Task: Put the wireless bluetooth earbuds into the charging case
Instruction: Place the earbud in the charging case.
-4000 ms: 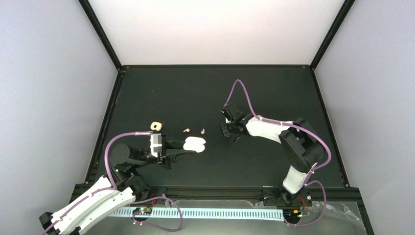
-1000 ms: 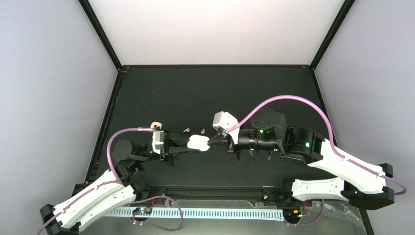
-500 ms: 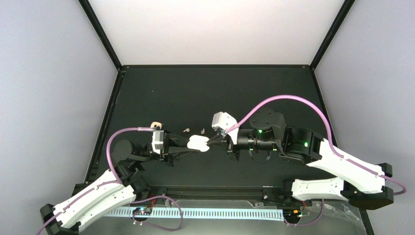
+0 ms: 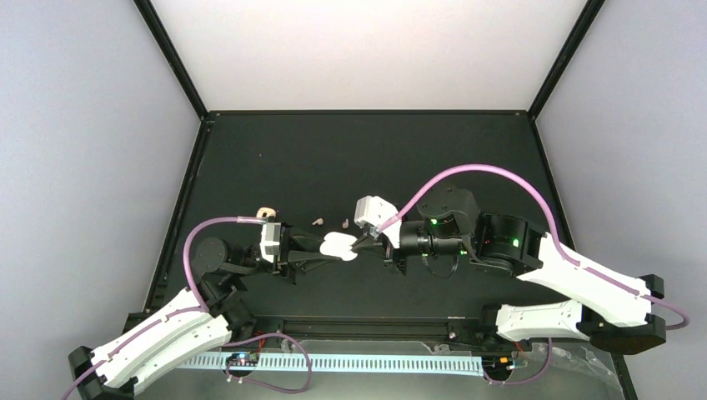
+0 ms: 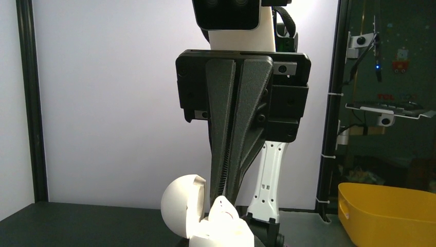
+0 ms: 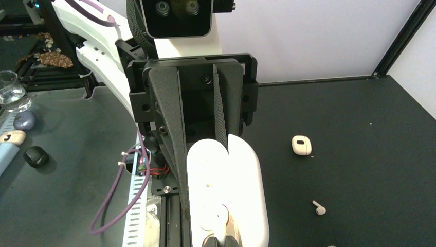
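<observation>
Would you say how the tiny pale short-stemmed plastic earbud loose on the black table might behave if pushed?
The pale short-stemmed plastic earbud looks small, so it is probably light: a nudge may send it skidding. Its rounded head and smooth surface suggest it may pivot, roll or slip from a pinch.

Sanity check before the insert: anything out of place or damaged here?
Nothing damaged or spilled. The white charging case is open, held in the left claw, with the shut right claw at its edge. Two loose earbuds lie on the mat beyond it; a small beige case sits apart.
</observation>
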Tool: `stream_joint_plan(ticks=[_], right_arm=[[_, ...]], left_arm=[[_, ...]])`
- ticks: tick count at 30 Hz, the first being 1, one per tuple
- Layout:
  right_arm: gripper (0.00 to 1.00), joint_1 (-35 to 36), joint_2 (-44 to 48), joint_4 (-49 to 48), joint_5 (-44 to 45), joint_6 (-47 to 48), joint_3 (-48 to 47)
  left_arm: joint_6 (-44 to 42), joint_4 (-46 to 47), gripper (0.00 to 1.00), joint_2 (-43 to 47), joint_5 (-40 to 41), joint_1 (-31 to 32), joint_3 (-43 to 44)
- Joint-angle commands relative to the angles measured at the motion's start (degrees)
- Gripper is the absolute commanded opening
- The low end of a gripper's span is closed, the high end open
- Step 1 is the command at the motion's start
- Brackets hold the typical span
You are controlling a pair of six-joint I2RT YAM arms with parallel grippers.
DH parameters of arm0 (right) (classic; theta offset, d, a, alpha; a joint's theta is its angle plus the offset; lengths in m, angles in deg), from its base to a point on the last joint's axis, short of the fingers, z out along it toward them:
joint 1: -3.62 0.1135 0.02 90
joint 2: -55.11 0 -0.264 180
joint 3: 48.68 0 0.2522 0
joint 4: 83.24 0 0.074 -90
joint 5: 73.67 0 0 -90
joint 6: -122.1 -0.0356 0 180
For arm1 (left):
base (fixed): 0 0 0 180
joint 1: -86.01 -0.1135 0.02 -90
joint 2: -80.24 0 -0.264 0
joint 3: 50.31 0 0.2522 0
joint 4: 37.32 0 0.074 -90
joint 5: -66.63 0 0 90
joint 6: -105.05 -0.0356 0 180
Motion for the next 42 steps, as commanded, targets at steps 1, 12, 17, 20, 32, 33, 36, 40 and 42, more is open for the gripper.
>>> stream_joint_plan(ticks=[1,12,17,20,32,33,36,40,42], right_arm=[[0.01,0.5,-1.2,5.2,-2.7,1.7,-1.0],[0.21,0.5,-1.3,5.1,-2.3,0.9,-2.1],[0.24,0.5,1.3,4.3,-1.5,0.0,-3.5],[0.23,0.5,2.5,3.1,-1.0,-0.8,-3.8],[0.15,0.5,1.6,-2.2,-1.7,-4.0,-2.2],[0.14,0.5,1.3,-2.2,-1.9,-4.0,-2.3],[0.13,0.5,0.7,-2.1,-1.4,-4.0,-2.2],[0.12,0.5,0.0,-2.0,-1.3,-4.0,-2.3],[0.11,0.5,-0.5,-1.7,-1.2,-3.9,-2.4]], left_arm=[[0.5,4.9,0.02,0.0,0.7,0.2,0.7],[-0.2,3.8,0.02,0.3,0.6,0.1,0.6],[-0.3,3.4,0.02,0.5,0.8,0.1,0.3],[-0.2,3.5,0.02,0.5,0.8,0.2,0.2],[0.2,3.3,0.01,1.3,0.9,0.2,0.5],[0.2,3.3,0.02,1.3,0.9,0.1,0.5],[0.2,3.2,0.01,1.5,0.9,0.1,0.5],[0.1,3.2,0.02,1.7,0.9,0.2,0.5],[0.2,3.2,0.02,1.9,1.0,0.2,0.6]])
